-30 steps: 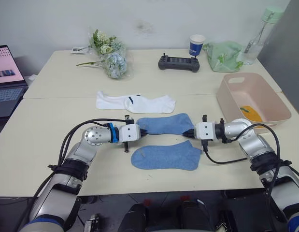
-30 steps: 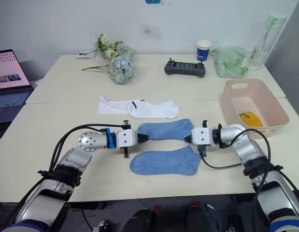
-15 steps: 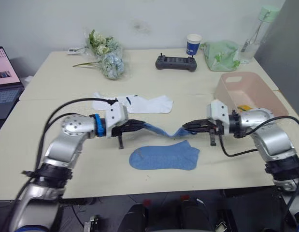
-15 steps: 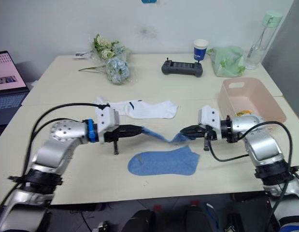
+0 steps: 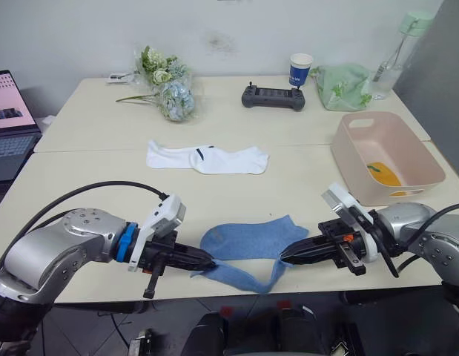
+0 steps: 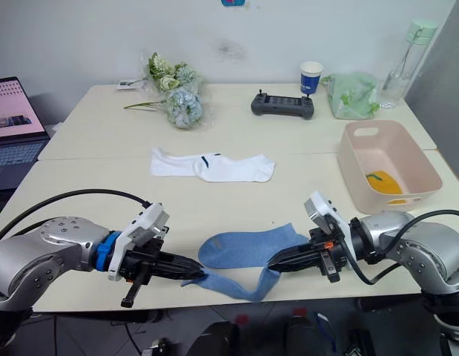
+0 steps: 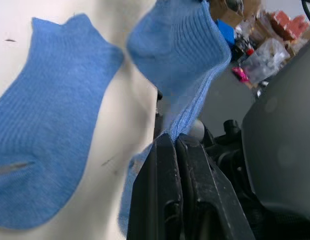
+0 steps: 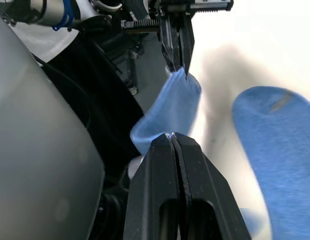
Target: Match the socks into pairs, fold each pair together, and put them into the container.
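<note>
A light blue sock (image 5: 242,276) hangs slack between my two grippers at the table's front edge, its middle sagging. My left gripper (image 5: 207,262) is shut on one end and my right gripper (image 5: 283,258) is shut on the other. A second light blue sock (image 5: 248,239) lies flat on the table just behind the held one. Two white socks (image 5: 207,158) lie overlapped mid-table. The pink container (image 5: 355,159) stands at the right with a mustard-yellow sock (image 5: 383,175) inside.
Along the table's back stand a flower bunch (image 5: 164,81), a black controller (image 5: 272,96), a paper cup (image 5: 300,69), a green cloth bag (image 5: 344,85) and a bottle (image 5: 396,52). A laptop (image 5: 10,111) sits at far left.
Both grippers lifted the blue sock off the table behind the flat one and carried it over that sock to the front edge. The other socks have not moved.
</note>
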Tool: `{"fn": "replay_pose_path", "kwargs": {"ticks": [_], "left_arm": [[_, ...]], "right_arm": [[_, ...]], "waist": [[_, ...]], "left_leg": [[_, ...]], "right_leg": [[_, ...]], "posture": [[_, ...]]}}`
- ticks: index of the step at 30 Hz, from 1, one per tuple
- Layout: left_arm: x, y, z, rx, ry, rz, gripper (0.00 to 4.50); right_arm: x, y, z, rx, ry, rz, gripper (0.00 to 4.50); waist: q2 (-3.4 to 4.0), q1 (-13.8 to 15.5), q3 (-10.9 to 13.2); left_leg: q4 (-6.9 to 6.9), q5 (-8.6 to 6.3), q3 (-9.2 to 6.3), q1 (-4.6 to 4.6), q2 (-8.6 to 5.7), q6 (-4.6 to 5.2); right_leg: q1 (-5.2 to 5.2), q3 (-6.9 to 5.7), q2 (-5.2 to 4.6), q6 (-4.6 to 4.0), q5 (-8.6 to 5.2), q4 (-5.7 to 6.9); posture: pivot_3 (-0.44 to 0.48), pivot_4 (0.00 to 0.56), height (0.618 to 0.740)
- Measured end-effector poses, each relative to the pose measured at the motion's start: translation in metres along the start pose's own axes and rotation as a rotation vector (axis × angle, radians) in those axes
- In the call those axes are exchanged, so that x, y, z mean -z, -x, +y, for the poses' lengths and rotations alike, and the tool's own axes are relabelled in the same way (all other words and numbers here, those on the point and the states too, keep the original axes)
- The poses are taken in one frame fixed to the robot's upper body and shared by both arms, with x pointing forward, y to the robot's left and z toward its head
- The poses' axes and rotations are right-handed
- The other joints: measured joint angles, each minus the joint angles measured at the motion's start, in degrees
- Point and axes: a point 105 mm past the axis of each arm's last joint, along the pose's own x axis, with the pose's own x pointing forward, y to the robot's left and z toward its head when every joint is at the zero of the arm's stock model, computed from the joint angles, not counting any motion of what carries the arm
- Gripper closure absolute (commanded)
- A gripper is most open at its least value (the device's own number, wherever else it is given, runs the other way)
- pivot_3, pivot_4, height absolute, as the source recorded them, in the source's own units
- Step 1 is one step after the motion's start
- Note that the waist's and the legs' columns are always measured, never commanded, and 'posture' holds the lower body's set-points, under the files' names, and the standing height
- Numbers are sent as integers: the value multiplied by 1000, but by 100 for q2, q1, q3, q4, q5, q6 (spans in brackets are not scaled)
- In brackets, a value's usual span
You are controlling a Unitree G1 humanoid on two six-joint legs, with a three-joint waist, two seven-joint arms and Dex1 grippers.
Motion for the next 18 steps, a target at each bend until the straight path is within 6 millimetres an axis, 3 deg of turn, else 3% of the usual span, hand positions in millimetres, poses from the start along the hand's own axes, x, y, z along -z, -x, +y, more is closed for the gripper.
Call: {"fn": "replay_pose_path", "kwargs": {"ticks": [5, 9, 18], "left_arm": [[11, -10, 26, -82, 52, -24, 4469], [4, -6, 45, -147, 22, -24, 4469], [8, -8, 73, -213, 12, 18, 4469]], "right_arm": [[8, 1, -25, 106, 15, 20, 4500], [13, 9, -49, 202, 31, 48, 4500], [17, 7, -76, 297, 45, 65, 4500]], "waist": [[-2, 12, 1], [-1, 8, 1], [-1, 3, 0]], "left_leg": [[2, 4, 2, -1, -1, -6], [1, 6, 3, -2, -1, -10], [1, 6, 2, -4, -1, -10]], "right_leg": [[3, -2, 2, 0, 0, -6], [0, 0, 1, 0, 0, -7], [-3, 1, 0, 0, 0, -7]], "posture": [[0, 150, 740], [0, 150, 740], [0, 150, 740]]}}
